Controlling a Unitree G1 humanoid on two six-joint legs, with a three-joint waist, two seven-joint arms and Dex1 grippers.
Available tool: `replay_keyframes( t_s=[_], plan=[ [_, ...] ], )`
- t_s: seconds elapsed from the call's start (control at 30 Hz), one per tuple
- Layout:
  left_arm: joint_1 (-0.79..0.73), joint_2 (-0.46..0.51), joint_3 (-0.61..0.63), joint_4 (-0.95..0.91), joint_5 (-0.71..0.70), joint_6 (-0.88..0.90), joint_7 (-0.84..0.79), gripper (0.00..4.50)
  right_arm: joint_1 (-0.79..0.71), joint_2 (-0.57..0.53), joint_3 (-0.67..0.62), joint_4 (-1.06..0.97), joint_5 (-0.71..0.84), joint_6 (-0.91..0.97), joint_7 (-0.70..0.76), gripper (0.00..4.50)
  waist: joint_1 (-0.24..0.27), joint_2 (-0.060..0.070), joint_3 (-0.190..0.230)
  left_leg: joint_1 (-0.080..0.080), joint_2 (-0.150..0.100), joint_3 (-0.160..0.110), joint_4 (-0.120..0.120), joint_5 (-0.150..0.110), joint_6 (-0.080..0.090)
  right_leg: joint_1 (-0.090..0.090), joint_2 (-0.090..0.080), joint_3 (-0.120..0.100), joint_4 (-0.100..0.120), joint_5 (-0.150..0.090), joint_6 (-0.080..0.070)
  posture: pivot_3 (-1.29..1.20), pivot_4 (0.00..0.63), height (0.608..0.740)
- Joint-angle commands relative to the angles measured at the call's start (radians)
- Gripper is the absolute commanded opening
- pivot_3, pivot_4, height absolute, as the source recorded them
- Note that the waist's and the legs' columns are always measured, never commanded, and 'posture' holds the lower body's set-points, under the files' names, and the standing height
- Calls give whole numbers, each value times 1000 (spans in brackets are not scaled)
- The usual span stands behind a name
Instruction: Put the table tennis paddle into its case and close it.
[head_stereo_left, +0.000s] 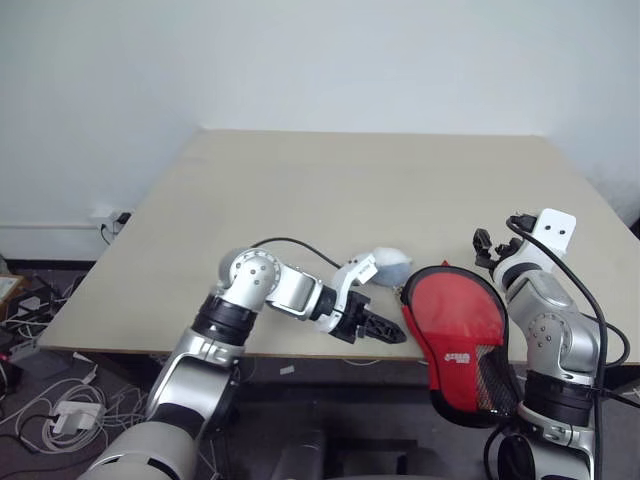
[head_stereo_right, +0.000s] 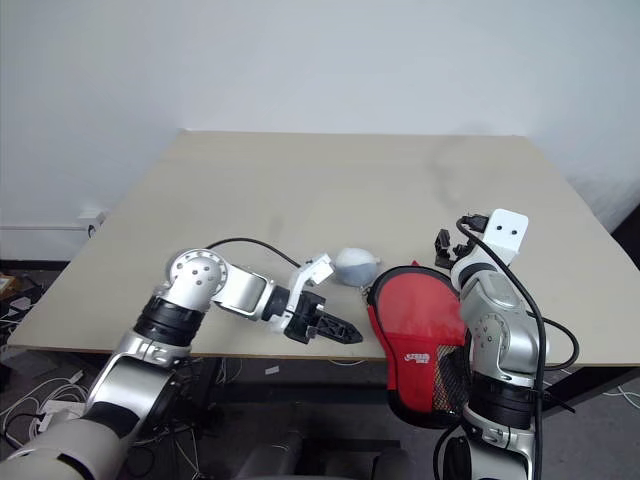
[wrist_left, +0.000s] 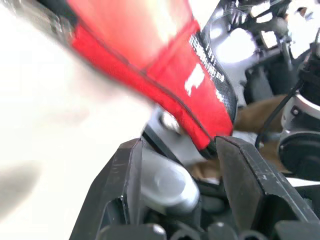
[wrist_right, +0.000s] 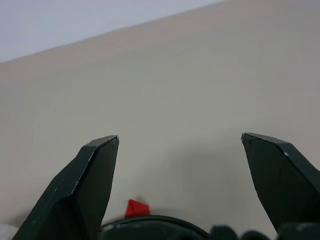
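The case lies shut at the table's front edge, red side up. Its black mesh end with the white logo hangs over the edge. The table tennis paddle is hidden. My left gripper points at the case's left rim from just beside it. In the left wrist view its fingers stand apart with nothing between them, and the case runs just past the tips. My right gripper is by the case's far right corner. It is open over bare table.
A small grey-white rounded object rests on the table just beyond the left wrist, near the case's far left rim. Cables and a power strip lie on the floor at the left.
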Motion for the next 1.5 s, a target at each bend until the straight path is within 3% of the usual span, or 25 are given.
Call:
replay_keyframes(
  t_s=[0.03, 0.2, 0.23, 0.33, 0.5, 0.7, 0.8, 1.03, 1.5],
  plan=[
    [7, 29, -19, -54, 140, -194, -120, 2364, 0, -62, 65, -70, 51, 94, 100, 4285, 1, 0, 0, 1, 0, 1, -1, 1, -1, 0, 0, 0, 0, 0, 0, 0, 0, 715],
    [-45, -13, 21, 71, 277, -327, -149, 2364, 74, -139, 153, -147, 90, 166, 214, 4285, 2, -1, 0, 1, 0, 5, -4, 2, -2, 0, 0, -2, -1, 0, 0, 0, 0, 715],
    [-58, -11, 10, 85, 314, -365, -167, 2413, 86, -138, 156, -163, 106, 177, 230, 4101, 1, -1, 1, 1, 1, 4, -4, 2, -2, 0, 0, -2, -1, 0, 0, 0, 0, 715],
    [-106, -8, -23, 155, 433, -484, -218, 2438, 136, -144, 200, -204, 114, 182, 266, 3379, 1, -1, 1, 1, 1, 4, -4, 2, -2, 0, 1, -2, -2, 0, 0, 0, 0, 715],
    [-172, -48, -26, 296, 560, -621, -283, 2438, 177, -127, 226, -154, 79, 146, 260, 1597, 3, -4, 3, 1, 1, 2, -3, 2, -1, 0, 1, -2, -2, 0, 0, 0, 0, 715],
    [-222, -118, -27, 440, 669, -736, -346, 2438, 204, -97, 239, -84, 36, 91, 245, 1597, 2, -7, 5, 0, 0, -2, -3, 2, 1, 0, 0, -2, -2, 0, 0, 0, 0, 715],
    [-240, -159, -34, 520, 730, -799, -363, 2438, 215, -80, 226, -45, 21, 64, 233, 2212, 3, -8, 5, 0, 1, -2, -2, 4, 3, 0, 0, -2, -1, 0, 0, 0, 0, 715],
    [-259, -235, -30, 628, 818, -863, -400, 2438, 229, -57, 222, -4, -2, 36, 214, 4473, 4, -10, 5, 0, 1, -3, -1, 4, 5, 1, 0, -2, -1, 0, 0, 0, 0, 715],
    [-274, -286, -58, 789, 999, -933, -413, 2438, 195, -51, 176, 66, -24, 39, 163, 4473, 7, -12, 4, 0, 1, -7, 1, 1, 9, 3, 0, -4, -1, 0, 0, 0, 0, 715]
  ],
)
